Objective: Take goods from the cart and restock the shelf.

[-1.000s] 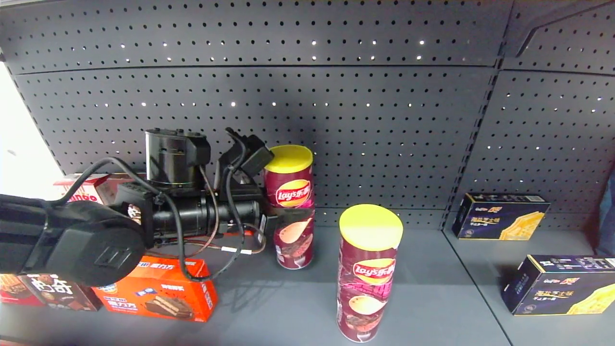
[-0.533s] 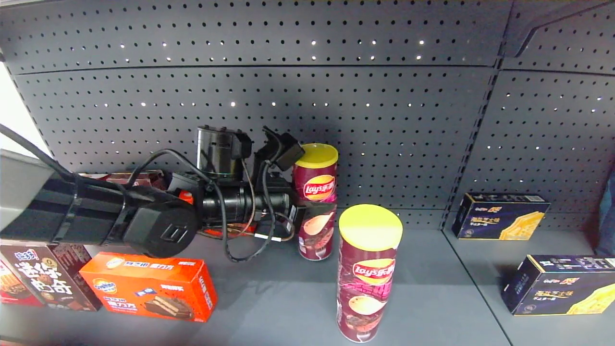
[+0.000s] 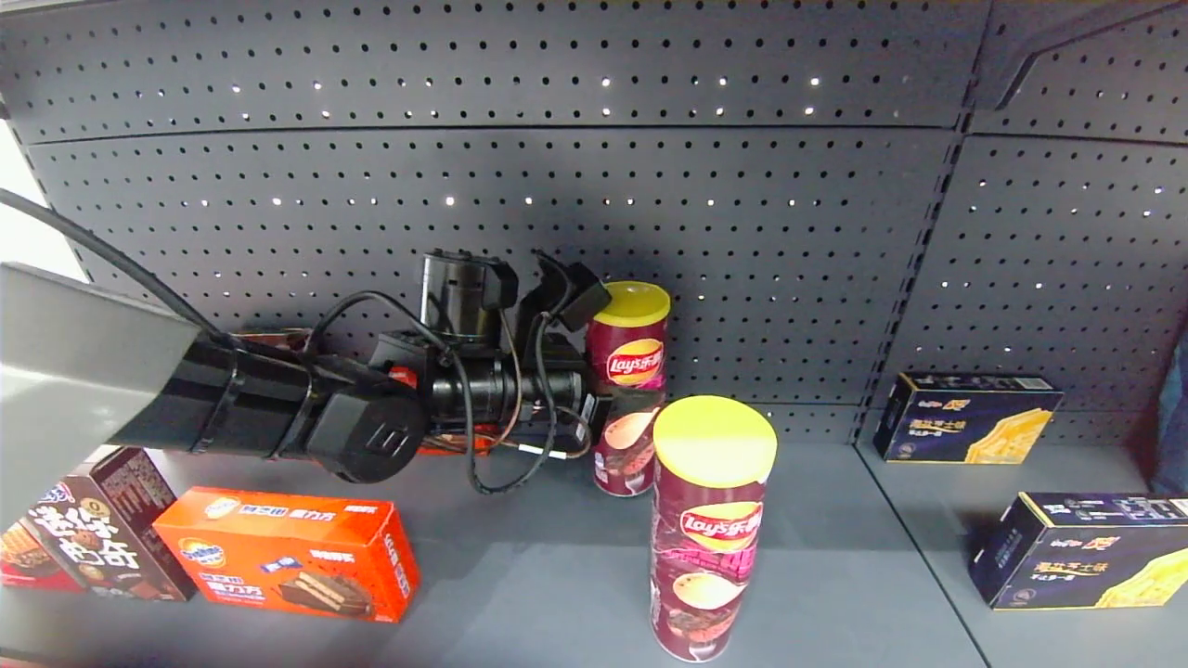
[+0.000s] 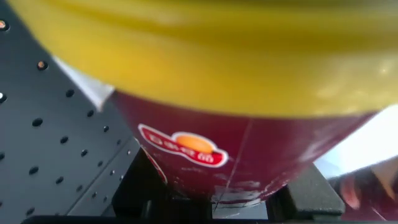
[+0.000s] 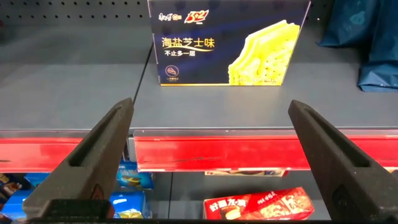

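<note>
Pinching can [image 3: 635, 364] upright near shelf [image 3: 557, 575] back with left jaws, behind second can [image 3: 710, 529]; holding right jaws spread, facing dark box [image 5: 227, 43] on shelf.

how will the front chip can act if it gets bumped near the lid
Front can is tall, narrow and upright, so it would likely tip. Lying down, the round tube would probably roll on the flat shelf.

Shelving unit, dark grey metal.
- Back panel [image 3: 705, 213]: perforated, with pinpoints of light showing through some holes.
- Shelf [image 3: 538, 575]: flat grey deck in two bays, divided by a slotted upright [image 3: 919, 278].
- Front edge: red strip [image 5: 217, 152].
- Bright white light [image 3: 23, 232] at the far left, beside the panel.
</note>
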Motion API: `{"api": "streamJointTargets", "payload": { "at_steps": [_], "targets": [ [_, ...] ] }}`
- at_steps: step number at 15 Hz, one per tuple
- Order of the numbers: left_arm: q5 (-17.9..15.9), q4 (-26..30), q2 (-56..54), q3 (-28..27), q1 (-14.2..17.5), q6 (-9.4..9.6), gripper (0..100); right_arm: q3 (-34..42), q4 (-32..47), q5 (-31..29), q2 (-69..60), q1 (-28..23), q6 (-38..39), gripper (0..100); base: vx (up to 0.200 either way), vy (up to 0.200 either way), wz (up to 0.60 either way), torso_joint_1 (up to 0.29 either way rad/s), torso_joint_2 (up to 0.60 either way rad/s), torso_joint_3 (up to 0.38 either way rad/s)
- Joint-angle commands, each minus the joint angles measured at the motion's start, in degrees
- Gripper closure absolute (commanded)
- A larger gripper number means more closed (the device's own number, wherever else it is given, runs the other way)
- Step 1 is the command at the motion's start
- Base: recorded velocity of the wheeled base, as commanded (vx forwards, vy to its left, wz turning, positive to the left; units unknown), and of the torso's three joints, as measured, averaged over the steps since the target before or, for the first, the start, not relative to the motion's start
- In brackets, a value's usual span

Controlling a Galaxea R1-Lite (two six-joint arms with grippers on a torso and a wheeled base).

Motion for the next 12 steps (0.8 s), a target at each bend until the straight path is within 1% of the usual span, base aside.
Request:
{"api": "streamJointTargets", "payload": {
  "at_steps": [1, 12],
  "targets": [
    [-0.82, 0.00, 1.70, -1.17, -0.23, -0.03, 100, 0.00, -0.01, 0.01, 0.08, -0.01, -0.04, 0, 0.000, 0.000, 0.00, 0.000, 0.00, 0.000],
    [-1.26, 0.00, 6.36, -6.36, -0.41, -0.03, 100, 0.00, -0.01, 0.01, 0.08, -0.01, -0.04, 0, 0.000, 0.000, 0.00, 0.000, 0.00, 0.000]
  ]
}}
